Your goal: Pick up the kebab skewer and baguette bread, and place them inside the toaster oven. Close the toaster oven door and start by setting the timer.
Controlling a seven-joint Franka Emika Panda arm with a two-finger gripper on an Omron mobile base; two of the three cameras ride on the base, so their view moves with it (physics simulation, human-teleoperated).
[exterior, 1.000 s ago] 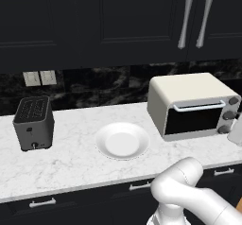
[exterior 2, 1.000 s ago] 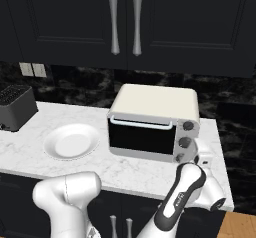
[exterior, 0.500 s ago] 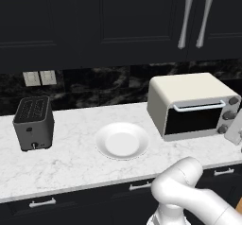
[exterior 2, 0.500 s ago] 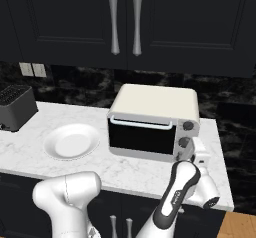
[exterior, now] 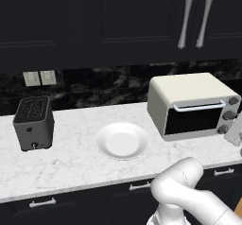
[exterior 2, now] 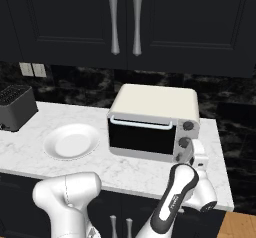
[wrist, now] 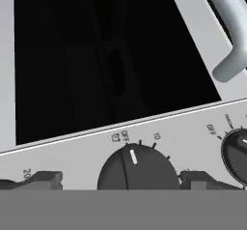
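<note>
The toaster oven (exterior 2: 152, 122) sits at the right end of the counter (exterior: 71, 160) with the toaster oven door (exterior 2: 141, 137) shut, while the plate (exterior: 122, 141) lies bare, so the skewer and bread are presumably inside (the dark glass hides them). Over the last second the gripper (wrist: 120, 178) has closed in on the timer knob (wrist: 137, 168); its spread fingertips (wrist: 46, 178) now flank it, gripping nothing. Turning the knob is what remains.

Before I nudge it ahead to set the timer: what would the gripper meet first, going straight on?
Most likely the timer knob, sitting between the open gripper fingertips on the toaster oven control panel; depth is hard to judge.
</note>
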